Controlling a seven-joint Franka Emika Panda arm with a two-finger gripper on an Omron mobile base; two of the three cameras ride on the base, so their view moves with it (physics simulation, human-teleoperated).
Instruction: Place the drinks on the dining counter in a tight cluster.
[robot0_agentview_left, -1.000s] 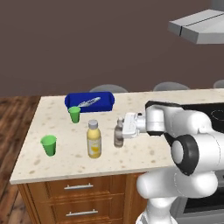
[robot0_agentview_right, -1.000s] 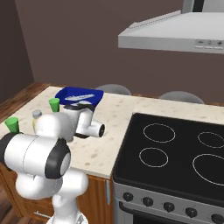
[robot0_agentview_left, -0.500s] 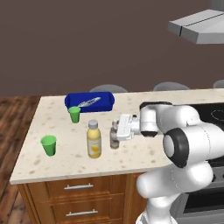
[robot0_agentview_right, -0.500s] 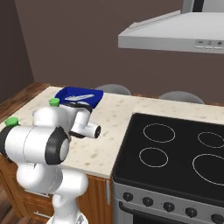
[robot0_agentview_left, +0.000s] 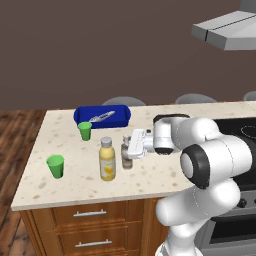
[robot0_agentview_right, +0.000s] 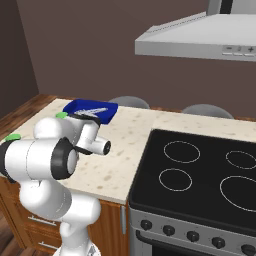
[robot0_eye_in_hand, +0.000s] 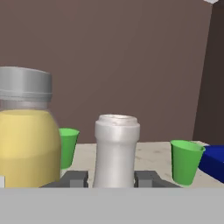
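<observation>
**Slim bottle gripped, parked beside the juice**

Slim bottle (robot0_agentview_left: 128, 159) stands upright on the surface (robot0_agentview_left: 150, 175), just right of the yellow juice bottle (robot0_agentview_left: 107, 159); contact between them I can't tell. Gripper (robot0_agentview_left: 129, 149) is clamped on the slim bottle, a finger (robot0_eye_in_hand: 73, 178) on each side of it. Looks like the placing step. Next: let go and back straight off without nudging either bottle. Arm is folded low, forearm horizontal, hand pointing left. Green cups (robot0_agentview_left: 55, 166) sit further left.

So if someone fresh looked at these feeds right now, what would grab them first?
Probably the gripper shut on the slim bottle, right beside the yellow juice bottle near the dining counter's front edge. Next, two green cups and a blue tray toward the counter's left end.
</observation>
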